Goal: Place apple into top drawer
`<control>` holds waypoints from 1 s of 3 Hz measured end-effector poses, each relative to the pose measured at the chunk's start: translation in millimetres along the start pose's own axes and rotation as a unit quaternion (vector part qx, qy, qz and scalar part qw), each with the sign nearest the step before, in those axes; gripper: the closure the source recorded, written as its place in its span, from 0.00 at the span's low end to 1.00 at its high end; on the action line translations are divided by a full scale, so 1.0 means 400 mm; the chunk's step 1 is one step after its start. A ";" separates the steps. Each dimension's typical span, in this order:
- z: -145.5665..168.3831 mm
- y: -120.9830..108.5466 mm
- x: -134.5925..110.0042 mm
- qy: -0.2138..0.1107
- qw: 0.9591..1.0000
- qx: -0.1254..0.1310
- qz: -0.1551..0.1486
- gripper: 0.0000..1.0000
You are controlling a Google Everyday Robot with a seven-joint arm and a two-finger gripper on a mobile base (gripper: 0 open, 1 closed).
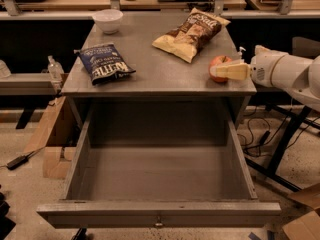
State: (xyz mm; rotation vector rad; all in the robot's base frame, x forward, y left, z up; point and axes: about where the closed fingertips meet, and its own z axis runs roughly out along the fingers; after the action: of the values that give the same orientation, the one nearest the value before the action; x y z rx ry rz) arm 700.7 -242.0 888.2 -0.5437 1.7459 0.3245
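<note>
The robot's gripper (221,72), a pale cream wedge with a smooth plastic look, reaches in level from the right on a rounded white arm casing (280,71). Its tip lies across the lower front of the small round red apple (218,62). From here I cannot tell whether the claw is wide, narrow or clamped on the fruit. The apple has an orange-yellow blush and sits on the flat grey wooden tabletop (150,71), close to its front right corner.

Further back on that top lies a crinkled brown and yellow chip bag (191,33), set at an angle. Toward the left is a glossy dark blue chip bag (105,63) with white lettering. At the back left corner stands a small smooth white bowl (107,20).

Below the tabletop, the wide grey wooden top drawer (235,149) is pulled well out. It has deep box sides, a plain matte floor and a flat front panel carrying one small metal knob (158,223). The apple is well apart from it, up on the top.

On the speckled floor to the left lean brown cardboard boxes (52,149), and a clear plastic bottle (54,69) stands on the shelf above them.
</note>
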 end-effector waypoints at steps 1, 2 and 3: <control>0.073 0.002 0.027 -0.002 1.000 -0.025 0.019 0.00; 0.130 0.020 0.064 0.013 0.998 -0.044 0.037 0.27; 0.149 0.032 0.086 0.024 0.997 -0.054 0.047 0.50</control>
State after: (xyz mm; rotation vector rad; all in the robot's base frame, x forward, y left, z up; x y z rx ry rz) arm 738.0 -208.1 839.6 -0.5509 1.8112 0.4779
